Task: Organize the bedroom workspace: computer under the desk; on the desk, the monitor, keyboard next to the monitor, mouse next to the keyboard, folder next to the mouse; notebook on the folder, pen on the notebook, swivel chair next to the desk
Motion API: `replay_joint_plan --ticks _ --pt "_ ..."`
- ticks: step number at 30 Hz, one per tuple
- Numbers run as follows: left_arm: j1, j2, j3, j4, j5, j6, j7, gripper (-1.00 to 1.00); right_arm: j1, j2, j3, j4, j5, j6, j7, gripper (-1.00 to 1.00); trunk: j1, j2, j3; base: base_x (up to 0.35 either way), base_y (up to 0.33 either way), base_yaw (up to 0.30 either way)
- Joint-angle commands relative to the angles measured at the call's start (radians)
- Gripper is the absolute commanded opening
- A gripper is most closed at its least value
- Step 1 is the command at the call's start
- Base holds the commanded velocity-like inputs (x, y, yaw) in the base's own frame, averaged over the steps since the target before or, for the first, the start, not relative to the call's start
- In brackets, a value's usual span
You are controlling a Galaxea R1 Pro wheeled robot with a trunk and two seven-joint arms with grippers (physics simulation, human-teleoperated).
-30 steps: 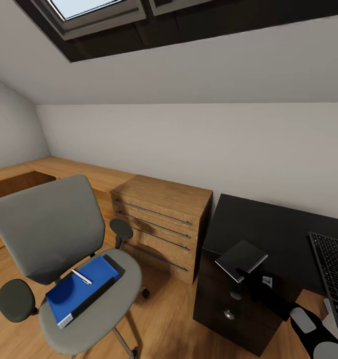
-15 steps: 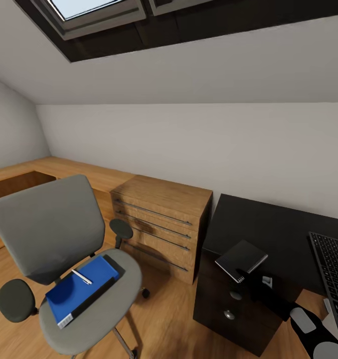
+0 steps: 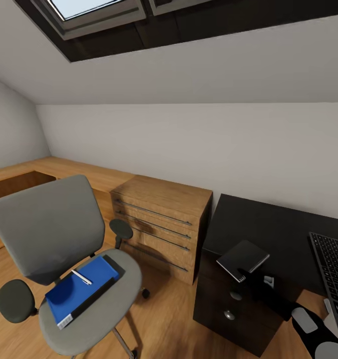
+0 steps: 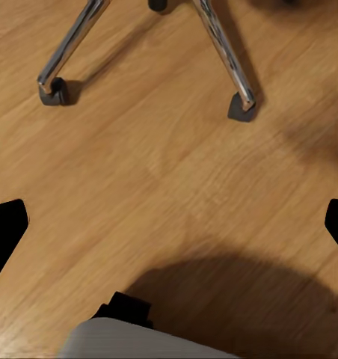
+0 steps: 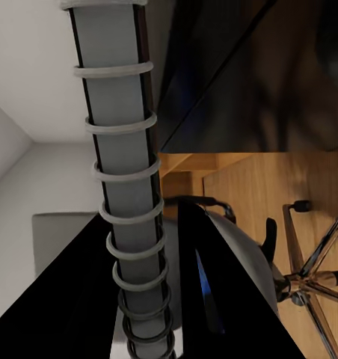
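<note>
In our head view our right gripper [image 3: 249, 275] jaws clamp the notebook [image 3: 243, 259] above the black tabletop [image 3: 268, 229], our right wrist view shows its spiral spine, left jaws are open, blue folder [image 3: 82, 289] with pen [image 3: 82, 276] on the swivel chair [image 3: 54, 234], keyboard [image 3: 333, 269] on the tabletop, oak floor [image 4: 161, 172], white sloped wall [image 3: 189, 139] beyond.

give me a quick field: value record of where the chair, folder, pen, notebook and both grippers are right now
swivel chair: on the wood floor, left of the oak chest, apart from the desk
folder: flat on the chair seat
pen: lying on the folder
notebook: spiral-bound, held at its ring edge above the desk's left end
keyboard: on the desk, at the right
right gripper: shut on the notebook
left gripper: open, over bare floor near the chair's castors
</note>
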Motion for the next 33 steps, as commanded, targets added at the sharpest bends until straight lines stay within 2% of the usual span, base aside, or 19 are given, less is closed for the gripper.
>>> replay_joint_plan --ticks 1,5,12,15,22,26,33 --pt "-0.001 0.000 0.006 0.007 -0.007 -0.003 0.002 1.00 -0.001 -0.001 -0.003 0.001 0.003 0.002 0.001 -1.00 0.000 0.000 -0.001 0.000 0.000 0.000" --pt "-0.001 0.011 0.006 0.030 -0.007 -0.004 0.002 1.00 -0.001 -0.005 -0.004 0.001 0.003 -0.001 0.001 -1.00 0.000 0.000 -0.001 0.000 0.000 0.000" --pt "-0.001 0.050 0.006 0.087 -0.006 -0.016 0.000 1.00 -0.001 -0.014 -0.004 0.009 0.002 -0.003 0.002 -1.00 0.000 0.000 -0.001 0.000 0.000 0.000" --pt "-0.001 0.065 0.006 0.093 -0.006 -0.043 0.000 1.00 -0.001 -0.016 -0.004 0.010 0.002 -0.003 0.002 -1.00 0.000 0.000 -0.001 0.000 0.000 0.000" --pt "0.004 0.097 0.006 0.099 -0.007 -0.168 -0.001 1.00 -0.001 -0.019 -0.004 0.011 0.002 -0.001 0.001 -1.00 0.000 0.000 -0.001 0.000 0.000 0.000" --pt "0.026 0.109 0.006 0.100 -0.007 -0.197 -0.008 1.00 -0.001 -0.019 -0.004 0.012 0.002 -0.001 0.001 -1.00 0.000 0.000 -0.001 0.000 0.000 0.000" --pt "0.047 0.115 0.006 0.101 -0.007 -0.208 -0.023 1.00 -0.001 -0.019 -0.004 0.012 0.002 -0.001 0.001 -1.00 0.000 0.000 -0.001 0.000 0.000 0.000"
